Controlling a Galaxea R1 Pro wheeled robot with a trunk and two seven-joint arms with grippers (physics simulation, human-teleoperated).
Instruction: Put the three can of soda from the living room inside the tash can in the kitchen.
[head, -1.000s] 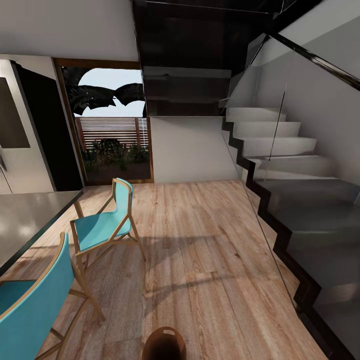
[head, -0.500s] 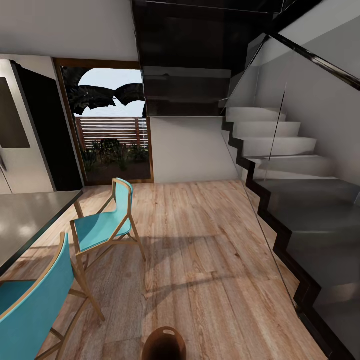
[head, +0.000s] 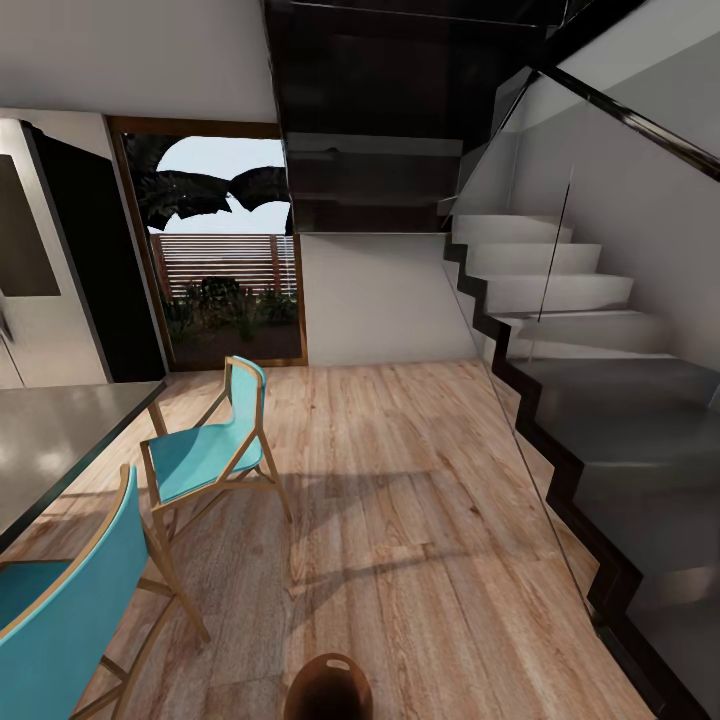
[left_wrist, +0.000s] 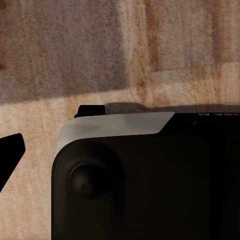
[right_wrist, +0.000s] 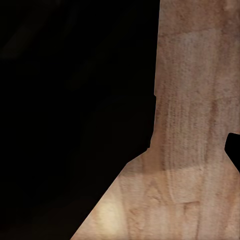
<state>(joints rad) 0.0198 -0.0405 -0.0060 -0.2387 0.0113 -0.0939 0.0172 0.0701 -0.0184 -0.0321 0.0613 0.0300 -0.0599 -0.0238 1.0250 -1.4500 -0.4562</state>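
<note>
The round brown trash can (head: 329, 687), dark inside with a slot handle, stands on the plank wood floor (head: 420, 520) near two turquoise wood-framed chairs (head: 205, 450). The grey table (head: 50, 440) edge adjoins the chairs. Tool state cannot be told for either arm.

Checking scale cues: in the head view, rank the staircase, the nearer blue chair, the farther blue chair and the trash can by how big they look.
1. Staircase, largest by far.
2. Nearer blue chair, cut off by the frame; nearness inflates it.
3. Farther blue chair.
4. Trash can, smallest, though cropped at the bottom edge.
</note>
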